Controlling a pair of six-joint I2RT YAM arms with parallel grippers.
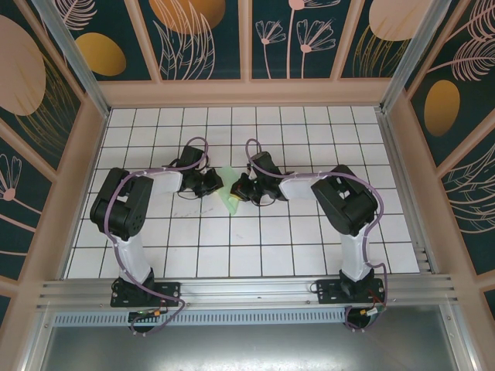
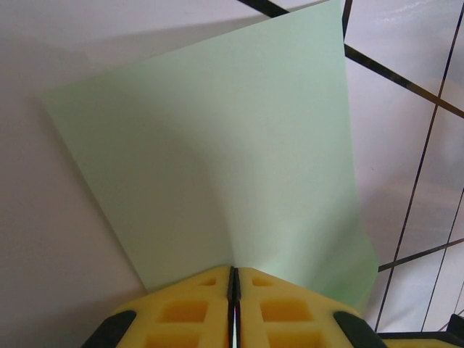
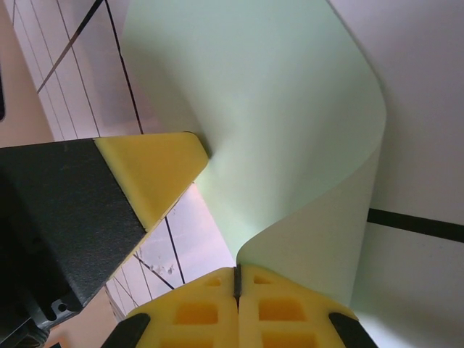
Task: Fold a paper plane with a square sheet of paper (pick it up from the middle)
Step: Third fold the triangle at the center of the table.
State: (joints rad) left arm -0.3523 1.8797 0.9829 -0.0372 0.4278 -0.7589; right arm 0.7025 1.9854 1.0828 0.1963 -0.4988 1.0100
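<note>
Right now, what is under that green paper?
The paper, curled and pinched by the left gripper and right gripper, has the white gridded table below it. The tiles right under the sheet are covered.

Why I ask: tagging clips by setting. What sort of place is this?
Probably a robot test cell: left arm and right arm bolted to a rail, a white grid-tiled table, patterned wall panels enclosing it.
</note>
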